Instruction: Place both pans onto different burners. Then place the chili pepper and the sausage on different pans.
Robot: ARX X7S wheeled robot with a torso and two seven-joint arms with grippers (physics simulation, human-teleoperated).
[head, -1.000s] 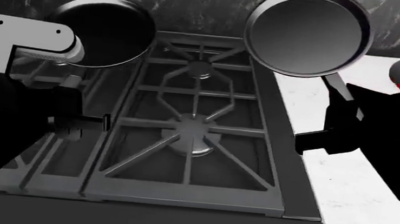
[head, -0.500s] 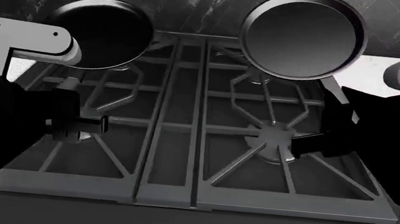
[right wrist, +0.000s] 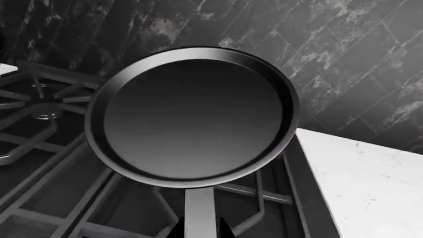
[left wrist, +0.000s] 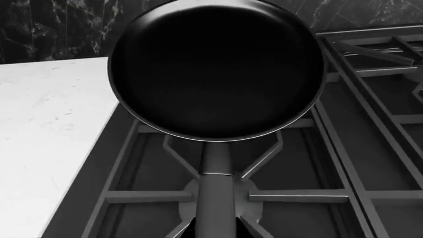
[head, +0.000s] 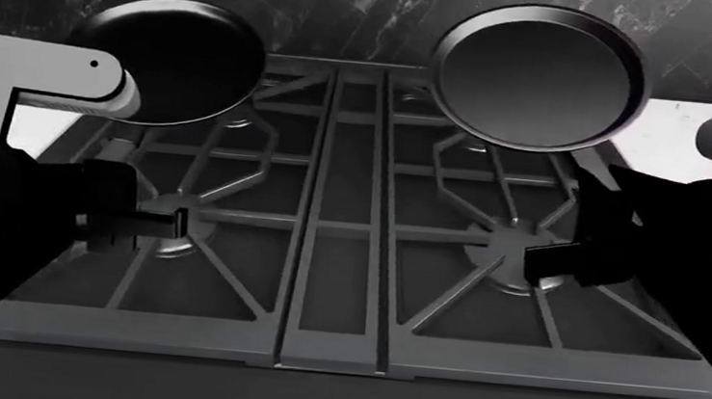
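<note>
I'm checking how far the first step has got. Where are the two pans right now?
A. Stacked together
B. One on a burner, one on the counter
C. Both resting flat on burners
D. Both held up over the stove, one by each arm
D: the left pan and the right pan each hang tilted above the grates, handles running back to the arms.

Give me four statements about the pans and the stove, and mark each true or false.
1. Each arm holds a pan by its handle above the stove. True.
2. The left pan has the chili pepper in it. False: it is empty.
3. The right pan lies flat on a grate. False: it is held up, tilted toward the camera.
4. White counter borders the stove beside the left pan. True.
</note>
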